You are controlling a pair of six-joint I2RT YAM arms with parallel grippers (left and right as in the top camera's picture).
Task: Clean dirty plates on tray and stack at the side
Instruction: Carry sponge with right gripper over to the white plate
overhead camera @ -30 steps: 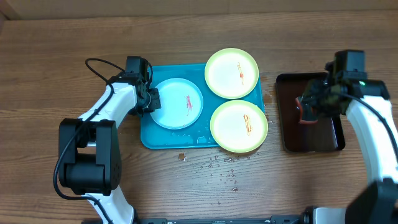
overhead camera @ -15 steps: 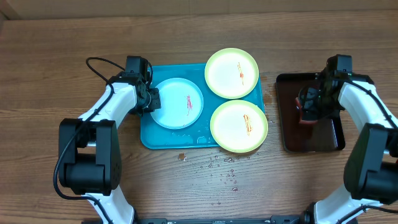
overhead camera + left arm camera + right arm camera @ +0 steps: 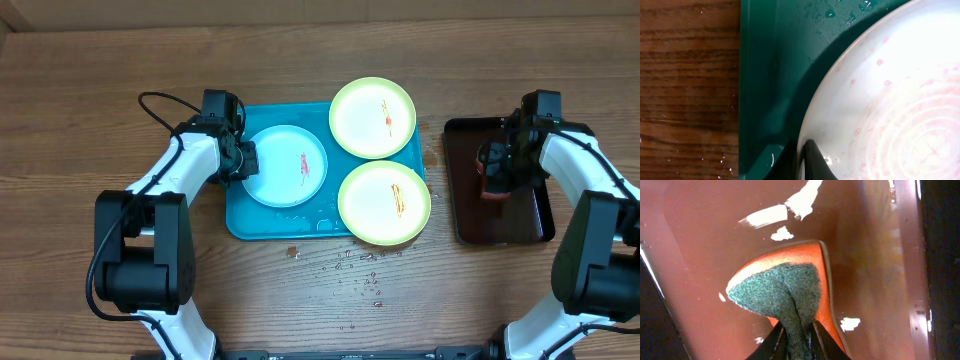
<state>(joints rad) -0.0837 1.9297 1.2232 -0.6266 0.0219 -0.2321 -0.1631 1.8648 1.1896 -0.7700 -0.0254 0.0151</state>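
Barely started, from what I can see. The tray (image 3: 250, 225) sits mid-table with all three plates on it, every one showing red smears, and there's no stack anywhere at the side. Off to its right is a dark tray (image 3: 500, 228) with shiny liquid in it. The two green plates (image 3: 373, 118) take the tray's right half, the nearer one hanging over the edge. The blue plate (image 3: 285, 166) is on the left, wet and pinkish up close. The right gripper (image 3: 497, 172) is clamped on an orange-and-green sponge (image 3: 790, 285) down in the dark tray. The left gripper (image 3: 244, 160) looks pinched narrow on the blue plate's left rim.
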